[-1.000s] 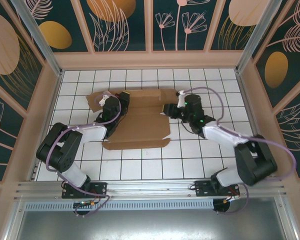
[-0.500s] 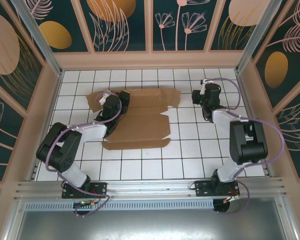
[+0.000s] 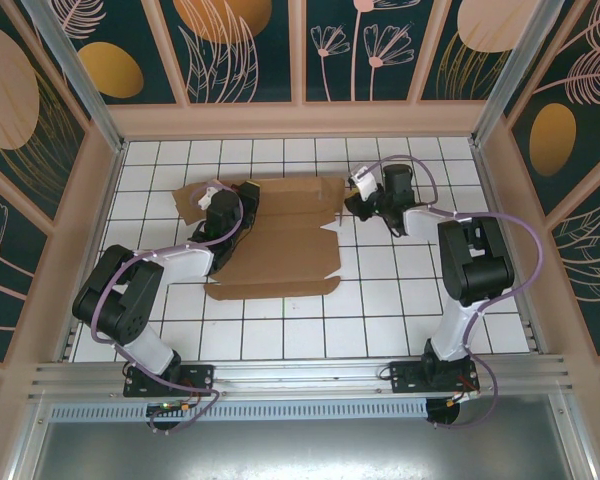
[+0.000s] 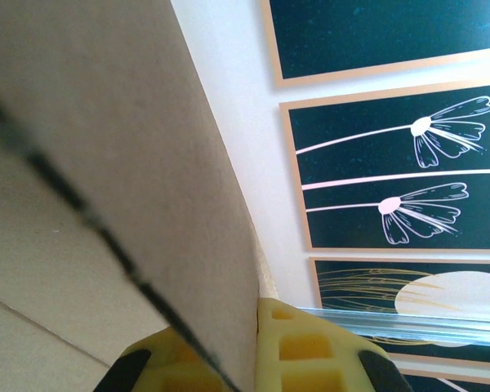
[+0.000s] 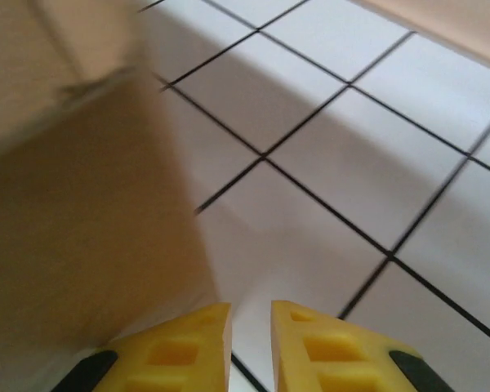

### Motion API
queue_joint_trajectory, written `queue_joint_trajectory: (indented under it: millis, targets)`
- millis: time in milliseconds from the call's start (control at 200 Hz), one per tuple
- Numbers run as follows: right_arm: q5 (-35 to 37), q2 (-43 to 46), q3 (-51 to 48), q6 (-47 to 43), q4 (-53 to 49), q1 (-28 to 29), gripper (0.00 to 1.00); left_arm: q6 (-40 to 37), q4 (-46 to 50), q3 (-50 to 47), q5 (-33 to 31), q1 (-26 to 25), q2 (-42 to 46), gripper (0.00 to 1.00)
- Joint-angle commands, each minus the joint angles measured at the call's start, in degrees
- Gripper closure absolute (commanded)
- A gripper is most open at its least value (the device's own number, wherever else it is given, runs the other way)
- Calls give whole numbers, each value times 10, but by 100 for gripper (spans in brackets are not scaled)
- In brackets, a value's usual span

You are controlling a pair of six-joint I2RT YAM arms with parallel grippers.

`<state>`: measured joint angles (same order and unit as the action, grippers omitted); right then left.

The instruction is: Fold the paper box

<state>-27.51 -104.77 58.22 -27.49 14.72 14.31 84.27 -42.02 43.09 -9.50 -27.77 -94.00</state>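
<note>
The paper box [image 3: 280,240] is a brown cardboard sheet with flaps, spread on the white tiled floor [image 3: 380,300]. My left gripper [image 3: 246,200] is at its left part, shut on a cardboard flap. In the left wrist view that flap [image 4: 106,163] stands on edge between the yellow fingers [image 4: 310,351] of the left gripper [image 4: 257,347]. My right gripper [image 3: 350,203] hovers low at the box's right flap. In the right wrist view the right gripper [image 5: 251,343] is open by a narrow gap with only tile between its fingers, and the cardboard [image 5: 82,204] is just to its left.
Low beige walls [image 3: 300,120] with dark flower panels enclose the tiled floor. The right arm's link [image 3: 470,260] stretches along the right side. Bare tiles lie in front of the box [image 3: 310,330] and to its right.
My right gripper left the box's right flap, swung out to the right, then came back beside that flap, its jaws narrowing. The left gripper kept its hold without moving.
</note>
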Motion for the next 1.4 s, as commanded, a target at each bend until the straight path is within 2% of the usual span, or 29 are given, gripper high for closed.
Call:
queue_joint_trajectory:
  millis: [0,215,345,470,606,731,891,1076,1391]
  targets:
    - [-78,22,-8,-41,-30,4,79,-18,74,-14,6,1,-8,100]
    - [-116,30,-15,-8,-8,11,77,-22,74,0,11,2,-16,100]
    - [-104,22,-1,-24,-14,31,77,-21,70,2,15,2,-18,100]
    - [-75,26,-8,-29,8,20,80,-22,69,-3,16,2,-16,100]
    - [-13,41,-35,-87,46,14,81,-24,60,-11,20,3,-14,100]
    - [-3,28,-17,-144,37,9,83,-27,52,-14,29,4,-19,100]
    - [8,3,18,-216,3,7,77,-32,50,-14,38,7,-19,100]
    - [-26,-26,57,-274,-68,-2,65,-38,54,-10,40,10,-18,100]
    - [-40,-39,64,-288,-46,32,66,-43,51,-1,49,13,-27,100]
